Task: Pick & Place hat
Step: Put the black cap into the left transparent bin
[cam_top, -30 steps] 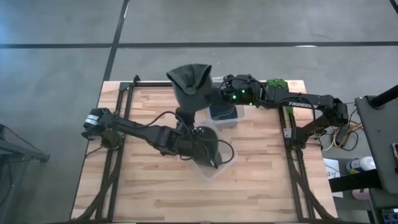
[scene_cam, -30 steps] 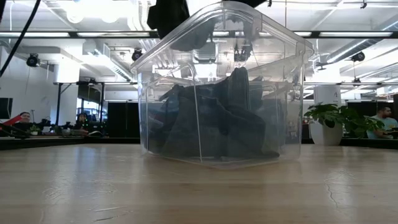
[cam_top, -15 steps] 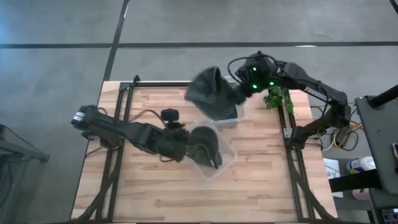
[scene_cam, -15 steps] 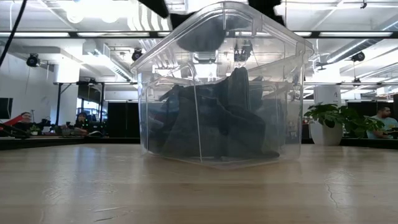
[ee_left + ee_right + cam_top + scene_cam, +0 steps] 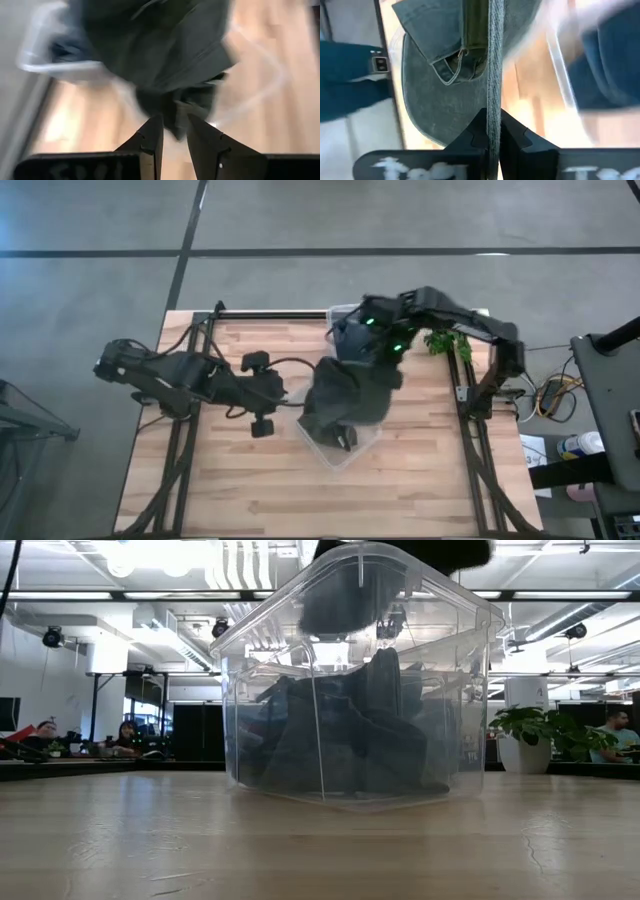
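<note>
A: Left to right. Left gripper [image 5: 262,412] sits mid-table toward the left edge, just left of the bin [image 5: 362,442]. Wrist view shows its fingers [image 5: 150,140] a little apart, nothing between them. Moving.

B: And the hat?

A: Hat [image 5: 350,395] hangs from the right gripper [image 5: 372,345], over the bin, roughly table centre. Right wrist view: jaws clamped on a thin fold of hat [image 5: 492,75]. The low view shows a dark mass at the bin's [image 5: 340,690] open top, with more dark fabric [image 5: 350,740] already inside.

B: Risks?

A: Three, my read:
1. The grip is on a thin edge only. A swing or a snag on the rim could pull the fabric out before it's centred.
2. The hat drapes wider than the gripper. Part of it looks to overhang the bin's left wall, so on release it may hang over the rim or slide onto the table.
3. The bin is already well filled. A hat landing on top could sit proud and tip out.

B: Left arm in the way?

A: Close to the bin, not touching as far as I can tell. If the hat swings left it could catch on that gripper or its cable [image 5: 290,365].

B: The second bin?

A: A smaller one [image 5: 345,320] sits near the table's far edge, under the right arm. Low descent could clip it.
</note>
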